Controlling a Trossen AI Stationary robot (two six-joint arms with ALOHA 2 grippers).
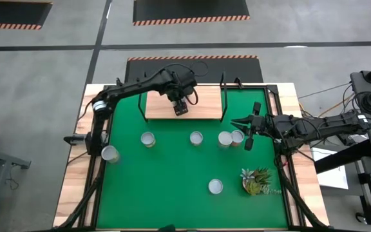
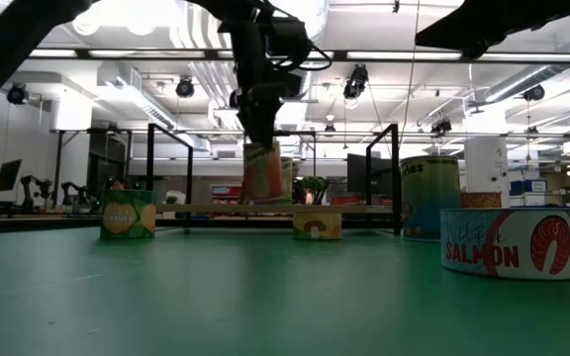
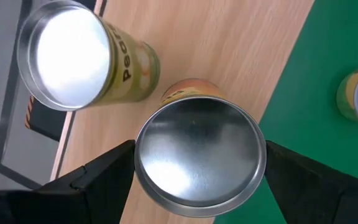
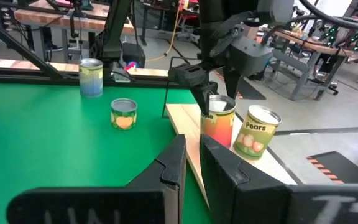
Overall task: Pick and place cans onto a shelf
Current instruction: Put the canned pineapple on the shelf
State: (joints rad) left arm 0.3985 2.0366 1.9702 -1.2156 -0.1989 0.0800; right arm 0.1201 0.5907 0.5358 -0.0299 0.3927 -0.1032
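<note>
**On the shelf's front edge, left gripper clasped a can**

Over the light-wood shelf (image 1: 185, 104), the left gripper (image 1: 180, 107) gripped an orange-labelled silver-topped can (image 3: 199, 155) beside a yellow "Pears" tin (image 4: 255, 131). By the green mat's (image 1: 172, 174) right edge, the right gripper (image 1: 249, 129) waited, closed and empty

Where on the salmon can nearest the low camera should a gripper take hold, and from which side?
Grip the salmon can across its curved side wall, coming straight down from above. It stands upright, squat and wider than tall, so its flat top gives nothing to pinch, and a level approach would likely scrape the green mat. It seems to be the lone can near the plant, leaving room for the fingers.
</note>
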